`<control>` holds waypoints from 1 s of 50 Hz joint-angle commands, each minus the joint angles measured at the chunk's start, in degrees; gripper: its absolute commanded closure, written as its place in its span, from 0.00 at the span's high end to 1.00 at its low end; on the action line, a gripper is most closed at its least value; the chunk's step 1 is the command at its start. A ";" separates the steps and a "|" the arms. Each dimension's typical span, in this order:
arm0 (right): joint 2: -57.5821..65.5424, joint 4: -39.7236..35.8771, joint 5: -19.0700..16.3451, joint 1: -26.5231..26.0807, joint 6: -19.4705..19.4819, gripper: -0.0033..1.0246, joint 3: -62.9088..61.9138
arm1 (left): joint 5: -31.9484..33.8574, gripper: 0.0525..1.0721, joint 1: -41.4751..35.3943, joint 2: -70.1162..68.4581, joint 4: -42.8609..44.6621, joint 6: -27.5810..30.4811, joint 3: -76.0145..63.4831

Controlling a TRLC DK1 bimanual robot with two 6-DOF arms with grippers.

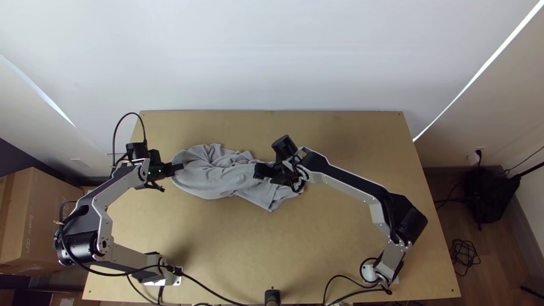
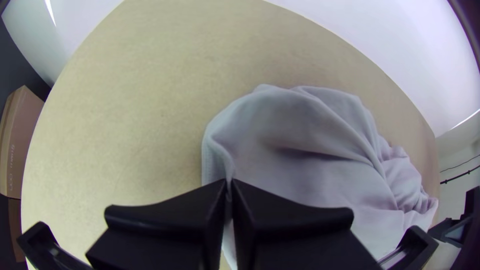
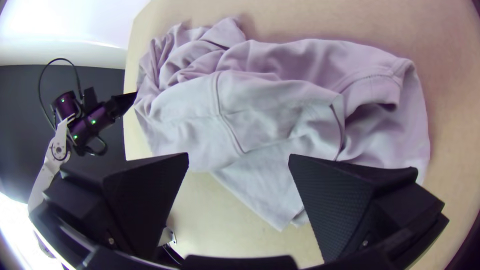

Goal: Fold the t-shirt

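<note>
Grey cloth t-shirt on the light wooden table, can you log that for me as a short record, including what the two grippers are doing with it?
item: grey cloth t-shirt
lie: bunched and creased, no neat fold
place: far half of the light wooden table
held by: flat-fingered black left gripper, shut on its edge
other end: wide-fingered black right gripper over it, open

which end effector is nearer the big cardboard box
Left: the left end effector grips the t-shirt at the end toward the big cardboard box; the right end effector is open over the t-shirt's other half, farther off.
</note>
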 commanded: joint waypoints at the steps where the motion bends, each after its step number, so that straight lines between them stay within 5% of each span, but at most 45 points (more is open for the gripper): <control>1: 1.92 -0.48 -0.33 -0.84 0.99 0.90 2.71 | 0.34 0.02 -0.14 -0.95 0.40 1.18 -1.68; 22: 4.30 -1.01 -0.24 -1.63 0.73 0.89 4.56 | 0.34 0.02 1.62 -12.47 -7.78 0.12 4.91; 31: 7.11 -0.92 -0.33 -1.63 -0.24 0.51 6.23 | 0.34 0.02 1.53 -16.07 -10.76 -0.23 6.58; 39: 9.22 -1.10 -0.33 -0.49 -0.59 0.44 8.16 | 0.26 0.02 1.88 -18.53 -12.00 -0.23 6.50; 44: 9.66 -0.75 0.73 -0.14 -0.85 0.04 9.65 | 0.34 0.02 2.32 -19.32 -12.70 -0.23 6.23; 50: 9.92 -0.75 0.82 0.65 -0.85 0.03 11.85 | 0.34 0.02 3.03 -20.20 -13.31 -0.05 5.79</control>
